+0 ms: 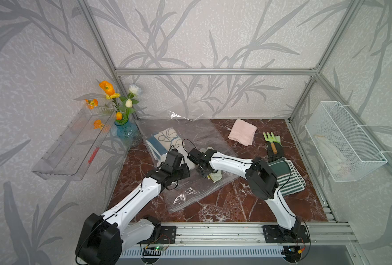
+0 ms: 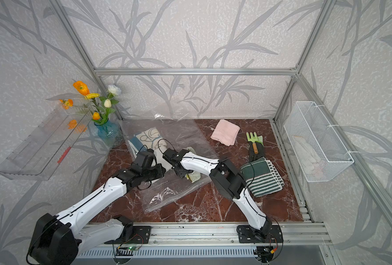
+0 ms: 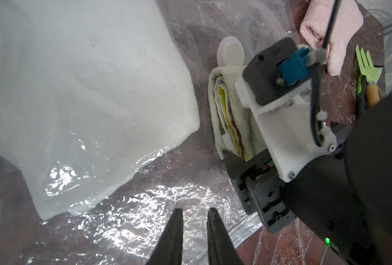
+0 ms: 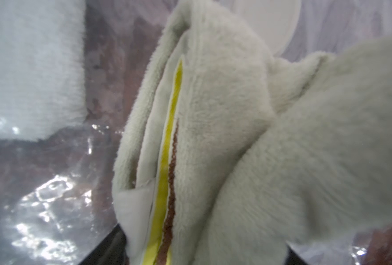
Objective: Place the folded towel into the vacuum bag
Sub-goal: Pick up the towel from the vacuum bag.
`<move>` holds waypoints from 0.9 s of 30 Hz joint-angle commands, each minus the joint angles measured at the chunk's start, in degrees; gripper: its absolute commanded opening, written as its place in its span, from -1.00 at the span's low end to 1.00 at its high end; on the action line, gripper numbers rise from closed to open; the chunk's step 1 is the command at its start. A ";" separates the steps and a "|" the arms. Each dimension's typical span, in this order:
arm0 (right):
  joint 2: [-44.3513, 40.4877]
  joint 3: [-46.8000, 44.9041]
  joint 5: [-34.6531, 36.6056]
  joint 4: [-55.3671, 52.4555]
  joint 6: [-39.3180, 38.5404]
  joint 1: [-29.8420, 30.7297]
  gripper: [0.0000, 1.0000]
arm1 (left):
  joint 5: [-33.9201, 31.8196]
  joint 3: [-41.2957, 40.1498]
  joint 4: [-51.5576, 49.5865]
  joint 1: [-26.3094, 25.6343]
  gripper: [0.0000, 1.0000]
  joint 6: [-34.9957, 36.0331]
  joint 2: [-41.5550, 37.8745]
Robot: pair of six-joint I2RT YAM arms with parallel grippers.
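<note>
Here, folded towel (image 4: 213, 128) between right fingers (image 4: 112, 243), over vacuum bag (image 1: 199, 137).

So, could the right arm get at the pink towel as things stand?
Probably not yet: the pink towel lies uncovered, but the right gripper has the cream towel between its jaws.

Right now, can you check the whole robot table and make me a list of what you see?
Surface: red-brown marble tabletop.
Job's things: vacuum bag spread out, patterned towel inside.
Clutter: pink towel, striped towel, garden fork, flower vase.
Grippers: left gripper nearly shut over the bag, hold unclear; right gripper closing on cream towel.
Cables: black cable looped at right wrist.
Surroundings: wire basket, clear shelf on walls.
</note>
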 commanded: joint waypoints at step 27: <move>-42.46 -32.41 -36.43 9.31 1.64 -26.15 -0.98 | -8.36 19.69 -15.31 -32.25 0.52 15.61 23.65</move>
